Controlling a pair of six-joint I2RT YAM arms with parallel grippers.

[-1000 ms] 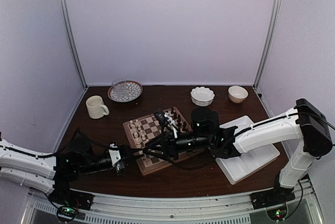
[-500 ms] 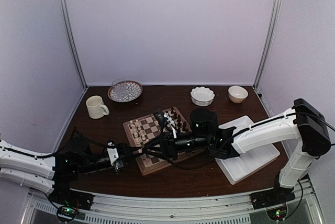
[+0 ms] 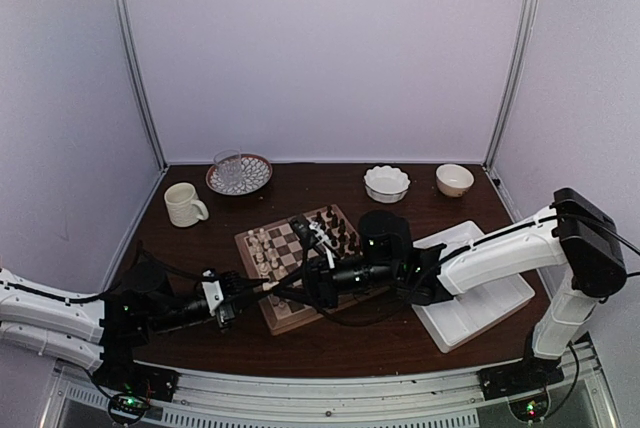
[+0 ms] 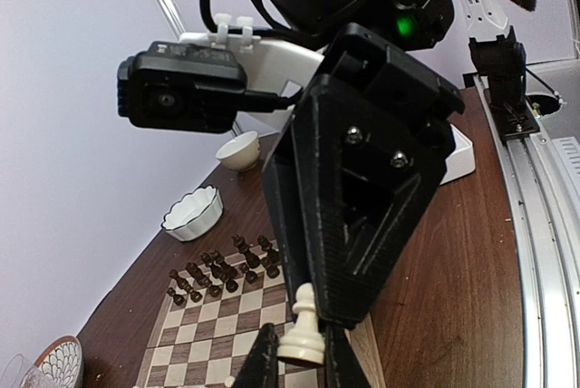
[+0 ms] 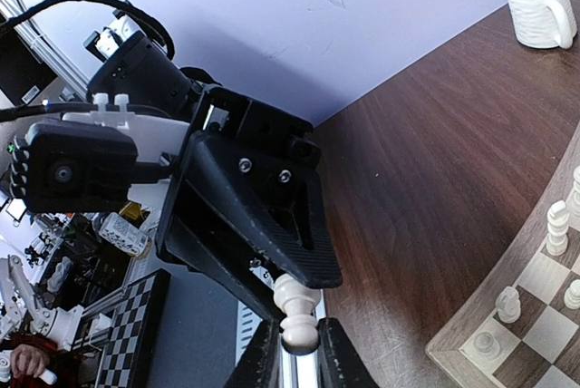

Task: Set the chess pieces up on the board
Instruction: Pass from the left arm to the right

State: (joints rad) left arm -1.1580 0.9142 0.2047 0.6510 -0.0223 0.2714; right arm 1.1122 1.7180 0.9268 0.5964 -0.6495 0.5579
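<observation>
Now the two arms are meeting low over the near-left edge of the board [image 3: 288, 244], and a single cream pawn [image 4: 302, 329] is sitting between them. The left gripper [image 4: 299, 359] is pinching the pawn's base between its closed fingers, with the head pointing toward the right gripper. From the other side, the right gripper [image 5: 296, 356] is clamping its fingers around the same pawn, so both are gripping the one piece, held clear of the squares.

A second ago the picture was nearly the same. The left gripper was already lying in about the same place, with its tip close to the right one. Since then it has been holding nearly still. The right arm has been staying about in place as well, and its fingers, standing wider before, have been drawing in onto the pawn.

Everything else is staying put:
- The other cream pieces [image 3: 262, 248] are standing along the board's left side.
- The dark pieces [image 3: 335, 228] are lining its far right side.
- The white tray [image 3: 490, 298] is resting to the right of the board, partly under the right arm.
- The mug [image 3: 184, 204] is sitting at the far left.
- A patterned plate [image 3: 238, 174] with a glass on it is standing behind the mug.
- Two bowls — a fluted one [image 3: 386, 183] and a plain one [image 3: 454, 179] — are sitting at the far right.
</observation>
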